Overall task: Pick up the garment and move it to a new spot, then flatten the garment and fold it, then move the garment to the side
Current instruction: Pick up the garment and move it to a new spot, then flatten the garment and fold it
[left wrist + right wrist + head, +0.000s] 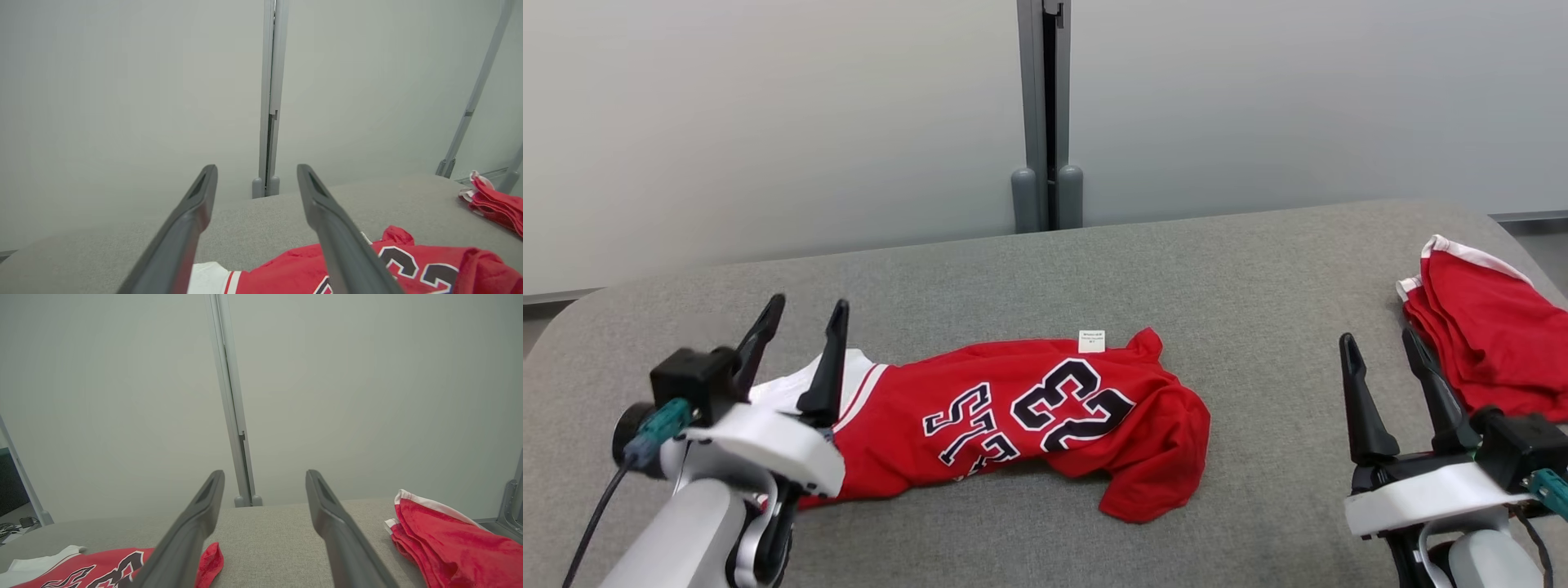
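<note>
The garment (1029, 416) is a red jersey with dark white-edged numbers and a white end, lying crumpled lengthwise on the grey table (1241, 278). It also shows low in the left wrist view (408, 265) and at the lower left of the right wrist view (102, 567). My left gripper (805, 314) hovers open over the jersey's white left end, nothing between its fingers (196, 220). My right gripper (1380, 343) stands open at the right, apart from the jersey, with nothing between its fingers (327, 514).
A pile of folded red cloth with white trim (1486, 335) lies at the table's right edge, just beyond my right gripper, also seen in the wrist views (494, 202) (445, 539). A pale wall with a grey post (1045, 122) stands behind the table.
</note>
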Available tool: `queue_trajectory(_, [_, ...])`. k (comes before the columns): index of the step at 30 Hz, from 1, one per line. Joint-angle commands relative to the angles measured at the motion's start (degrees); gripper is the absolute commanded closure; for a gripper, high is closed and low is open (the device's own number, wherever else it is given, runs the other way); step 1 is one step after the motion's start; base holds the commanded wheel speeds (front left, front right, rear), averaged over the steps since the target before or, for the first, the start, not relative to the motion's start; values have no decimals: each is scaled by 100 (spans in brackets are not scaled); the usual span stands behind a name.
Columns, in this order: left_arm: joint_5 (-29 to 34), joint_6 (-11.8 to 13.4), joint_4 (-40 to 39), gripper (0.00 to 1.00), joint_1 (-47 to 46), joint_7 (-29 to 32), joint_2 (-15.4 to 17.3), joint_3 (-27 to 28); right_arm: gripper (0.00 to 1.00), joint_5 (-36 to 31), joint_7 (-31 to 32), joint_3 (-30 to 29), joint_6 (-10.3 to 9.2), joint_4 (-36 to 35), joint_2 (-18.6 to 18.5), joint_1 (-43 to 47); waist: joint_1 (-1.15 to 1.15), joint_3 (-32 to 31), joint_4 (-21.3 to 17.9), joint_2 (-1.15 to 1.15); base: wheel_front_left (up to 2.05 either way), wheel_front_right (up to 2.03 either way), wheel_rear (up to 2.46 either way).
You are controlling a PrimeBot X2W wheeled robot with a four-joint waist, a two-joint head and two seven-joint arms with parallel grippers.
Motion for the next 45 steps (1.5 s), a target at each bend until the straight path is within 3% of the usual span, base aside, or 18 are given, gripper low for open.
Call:
queue_trajectory(1, [38,210,-324,0,362,-63,140,141,0,27,-15,-41,0,-42,-1,97,0,-39,28,0,0,0,0])
queue_trajectory(8, [106,871,-1517,0,1813,-166,367,746,0,-10,-15,-144,0,-125,86,331,0,-130,68,0,0,0,0])
queue_trajectory(13, [120,978,-1977,0,2441,-173,137,1096,0,-6,11,-197,-1,-161,77,473,0,-148,101,0,0,0,0])
queue_trajectory(35, [232,775,-1913,0,2638,-58,-29,1312,0,13,109,-156,-1,-239,64,398,0,-120,96,0,0,0,0])
queue_trajectory(39, [-61,643,-1737,0,2413,389,56,1340,0,-36,188,-120,0,-290,-12,382,0,-48,71,0,0,0,0])
queue_trajectory(45, [-518,435,-1115,0,1740,1684,536,1418,0,-53,256,-107,0,-405,-116,272,0,109,-68,0,0,0,0])
